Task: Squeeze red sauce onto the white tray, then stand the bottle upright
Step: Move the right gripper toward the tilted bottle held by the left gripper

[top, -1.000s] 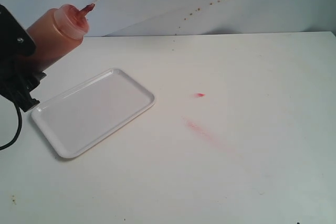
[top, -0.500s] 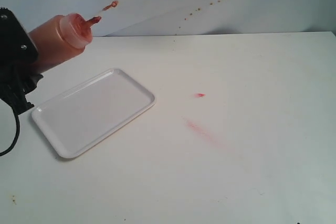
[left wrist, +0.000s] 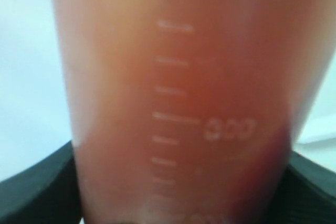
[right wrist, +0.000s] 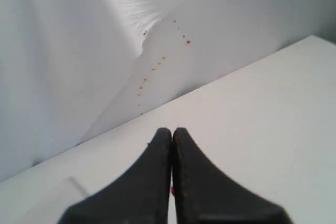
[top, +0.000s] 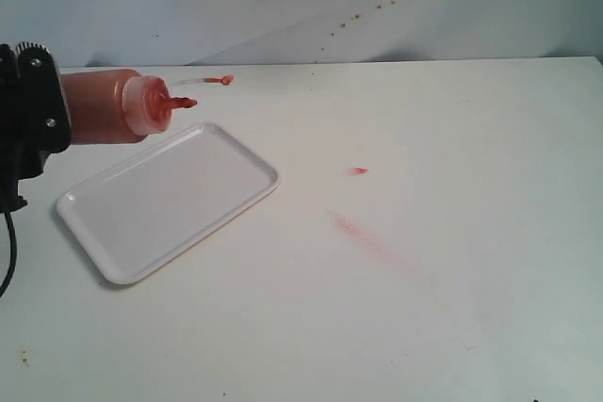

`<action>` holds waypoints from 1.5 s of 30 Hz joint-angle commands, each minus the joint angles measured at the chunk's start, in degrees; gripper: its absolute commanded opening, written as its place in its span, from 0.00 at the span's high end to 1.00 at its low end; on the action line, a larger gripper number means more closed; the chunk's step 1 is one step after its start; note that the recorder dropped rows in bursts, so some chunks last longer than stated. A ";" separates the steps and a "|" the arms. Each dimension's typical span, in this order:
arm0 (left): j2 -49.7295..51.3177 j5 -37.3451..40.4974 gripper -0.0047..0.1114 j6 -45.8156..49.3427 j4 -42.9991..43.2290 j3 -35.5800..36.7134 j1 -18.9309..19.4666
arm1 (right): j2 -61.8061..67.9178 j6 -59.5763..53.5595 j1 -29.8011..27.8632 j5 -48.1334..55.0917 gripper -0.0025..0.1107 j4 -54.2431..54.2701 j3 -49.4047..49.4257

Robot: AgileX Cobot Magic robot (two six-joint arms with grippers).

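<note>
My left gripper [top: 36, 112] is shut on the bottle [top: 105, 106], a translucent orange-red squeeze bottle held lying level above the tray's far left corner. Its nozzle [top: 179, 103] points right, with the thin tethered tip [top: 224, 79] trailing beyond it. The left wrist view is filled by the bottle [left wrist: 178, 98] and its measuring marks. The white tray [top: 170, 200] lies flat below, its surface plain white. A small drop of red sauce [top: 359, 170] sits on the table to the right of the tray. My right gripper [right wrist: 172, 132] is shut and empty; the exterior view does not show it.
A faint pinkish smear [top: 363, 233] marks the white table [top: 452, 308] right of the tray. Small red-orange specks [top: 377, 7] dot the pale backdrop behind. A black cable [top: 8, 261] hangs below the left arm at the view's edge.
The left arm has swung the bottle down from nozzle-up-and-right to level and lowered it nearer the tray. The tethered tip dropped with it. The right gripper view gives no earlier frame.
</note>
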 commanded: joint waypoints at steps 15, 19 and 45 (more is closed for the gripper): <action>-0.82 11.98 0.96 0.67 21.48 -0.18 -0.11 | 12.10 -83.64 -0.34 37.27 0.98 61.25 -3.01; -0.82 12.49 0.96 2.63 21.48 -0.18 -0.11 | 25.79 -98.22 -0.34 44.73 0.98 61.25 -5.15; -0.82 12.85 0.96 5.23 21.48 -0.18 -0.11 | 93.83 -104.12 26.09 43.43 0.97 61.25 -52.65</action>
